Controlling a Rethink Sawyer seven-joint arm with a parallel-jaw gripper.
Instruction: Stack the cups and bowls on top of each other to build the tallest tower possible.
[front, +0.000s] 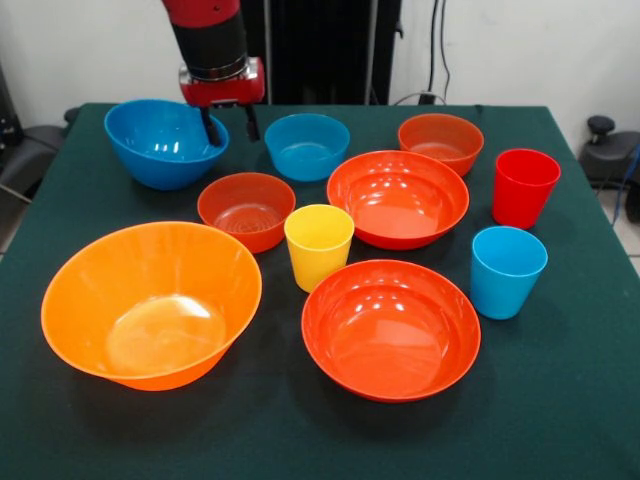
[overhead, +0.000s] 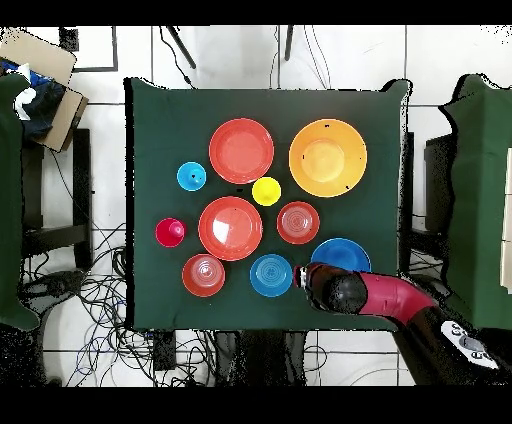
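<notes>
Hanging from the red and black arm, the gripper (front: 229, 124) has its two dark fingers spread apart with nothing between them. One finger (front: 210, 128) sits at the rim of the large glossy blue plastic bowl (front: 160, 145); whether it touches that rim cannot be told. The other finger hangs over the gap toward the small blue plastic bowl (front: 306, 146). In the overhead view the gripper (overhead: 306, 277) lies between those same two bowls.

No tower stands: every piece rests separately, mouth up, on the dark green table cloth (front: 560, 400).

In the front view the huge orange plastic bowl (front: 150, 303) sits near the front left. One wide shallow red-orange bowl (front: 391, 328) is at the front centre, and the other (front: 398, 198) lies behind it. The small tapered yellow plastic cup (front: 319, 246) stands between the huge orange bowl and the two shallow bowls, just in front of a small red-orange bowl (front: 246, 210). A second small red-orange bowl (front: 440, 142) sits at the back right. The red plastic cup (front: 524, 187) and the light blue plastic cup (front: 507, 270) stand along the right side, apart from each other.
</notes>
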